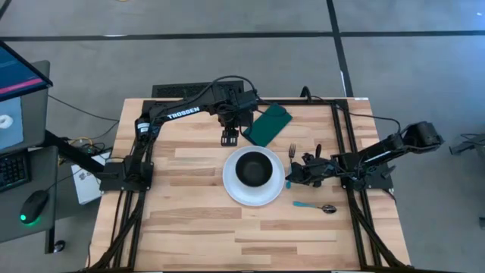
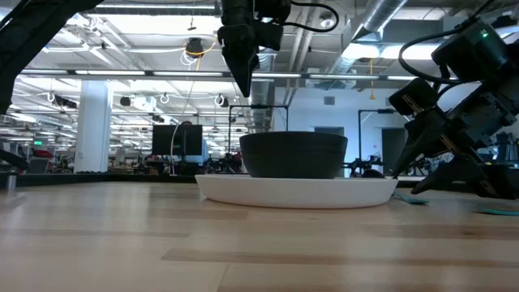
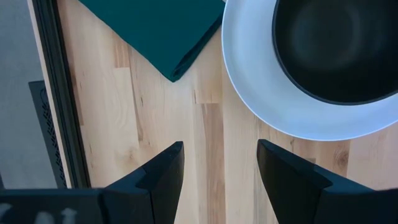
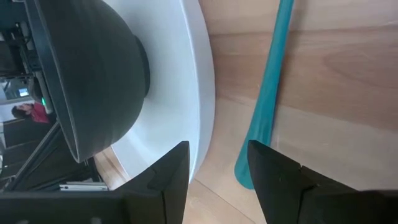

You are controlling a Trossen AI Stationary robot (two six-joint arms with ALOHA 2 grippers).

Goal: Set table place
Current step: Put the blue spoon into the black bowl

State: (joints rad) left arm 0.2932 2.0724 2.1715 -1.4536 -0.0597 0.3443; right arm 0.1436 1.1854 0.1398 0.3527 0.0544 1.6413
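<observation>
I take the white plate (image 1: 255,193) as my landmark: it sits near the middle of the table (image 1: 189,235), with the dark bowl (image 1: 254,168) standing on it. My left gripper (image 1: 229,138) hangs above the bare wood just beyond the plate's far-left rim, fingers apart and holding nothing; the green napkin (image 1: 267,124) lies just beyond the plate's far edge, close to that gripper. My right gripper (image 1: 292,179) is low at the plate's right rim, fingers apart, with the teal-handled spoon (image 1: 314,206) lying on the wood on that side, a little nearer the front edge, and a fork (image 1: 292,152) lying just right of the plate's far-right rim. I judge the napkin soft and light, so it should fold and drag rather than lift stiffly; I would pinch it at the corner nearest the plate. The spoon and fork look thin, stiff and flat against the wood, likely slippery, so I would pinch each across the handle near its middle. The plate and bowl look rigid, heavier and breakable; only a rim grip seems possible, and I would rather leave them alone.
</observation>
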